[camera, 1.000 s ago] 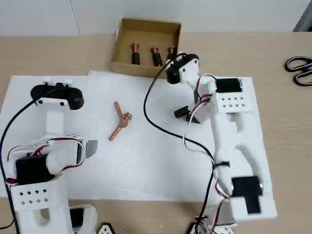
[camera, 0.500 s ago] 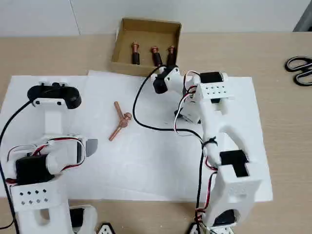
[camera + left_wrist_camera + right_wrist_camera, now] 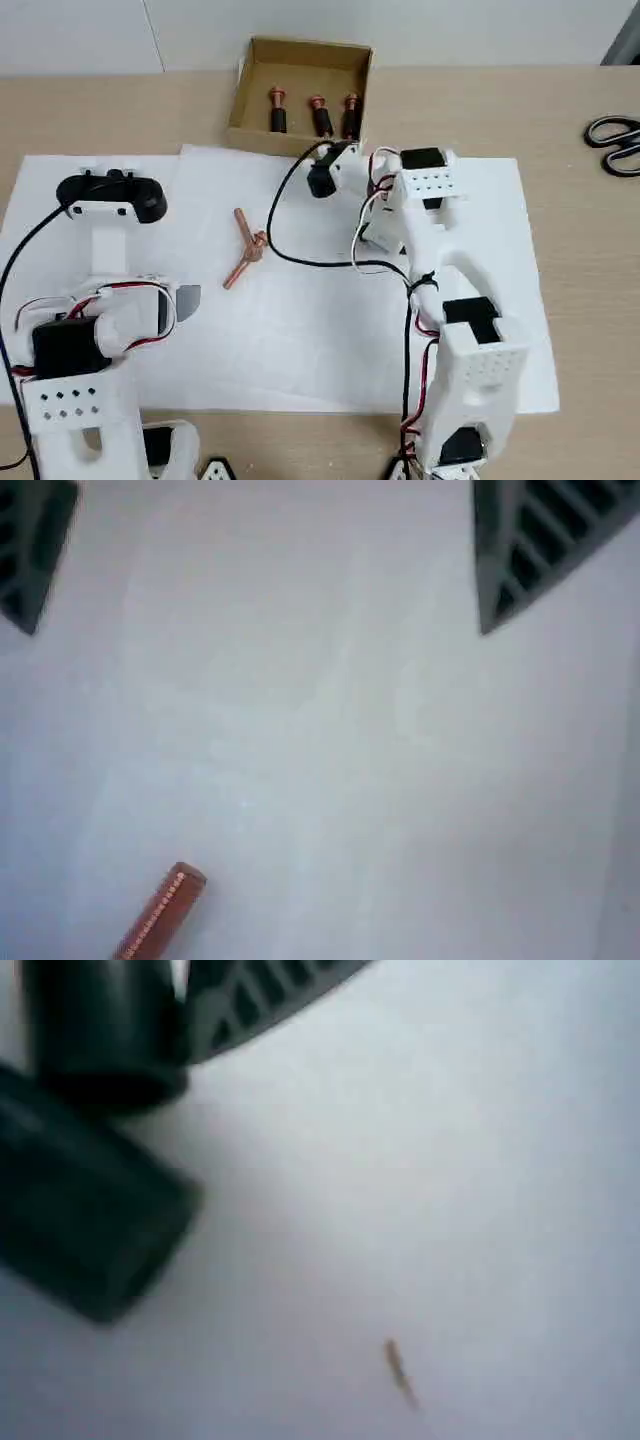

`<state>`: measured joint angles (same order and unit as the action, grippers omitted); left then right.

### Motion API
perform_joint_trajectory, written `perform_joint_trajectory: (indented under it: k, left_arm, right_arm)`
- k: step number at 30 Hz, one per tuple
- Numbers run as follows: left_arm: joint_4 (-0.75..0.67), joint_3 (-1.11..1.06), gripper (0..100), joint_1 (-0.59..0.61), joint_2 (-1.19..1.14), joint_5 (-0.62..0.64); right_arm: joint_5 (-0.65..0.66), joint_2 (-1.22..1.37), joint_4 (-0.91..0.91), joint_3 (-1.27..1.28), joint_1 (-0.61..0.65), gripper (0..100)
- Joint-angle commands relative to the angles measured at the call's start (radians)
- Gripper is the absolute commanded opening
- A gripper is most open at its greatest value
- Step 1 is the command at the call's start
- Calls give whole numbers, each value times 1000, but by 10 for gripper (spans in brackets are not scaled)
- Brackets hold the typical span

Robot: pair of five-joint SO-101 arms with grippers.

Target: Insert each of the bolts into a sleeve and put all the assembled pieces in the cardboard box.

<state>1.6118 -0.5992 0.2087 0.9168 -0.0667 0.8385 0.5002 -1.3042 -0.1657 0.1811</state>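
Black-fingered left gripper (image 3: 255, 630) hangs wide open over white paper (image 3: 400, 780), a copper bolt tip (image 3: 160, 915) nearby; right gripper (image 3: 382, 232) (open or closed, can't tell) sits by a black sleeve (image 3: 90, 1220); two bolts (image 3: 247, 250) lie crossed on the paper; three assembled pieces (image 3: 320, 115) are in the cardboard box (image 3: 265, 140).

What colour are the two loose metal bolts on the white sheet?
Copper-coloured bolts; clearest in the high view.
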Motion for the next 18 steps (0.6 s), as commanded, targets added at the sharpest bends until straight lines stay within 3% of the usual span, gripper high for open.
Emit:
perform_joint_trajectory:
  k: [1, 7, 18]
  left_arm:
    - [-12, 2, 265, 5, 12, 8]
    - [-12, 2, 265, 5, 12, 8]
    - [-12, 2, 265, 5, 12, 8]
  right_arm:
    - [2, 22, -27, -11, -2, 171]
    - [0, 24, -61, -11, -5, 168]
    - [-14, 21, -160, -20, -25, 1]
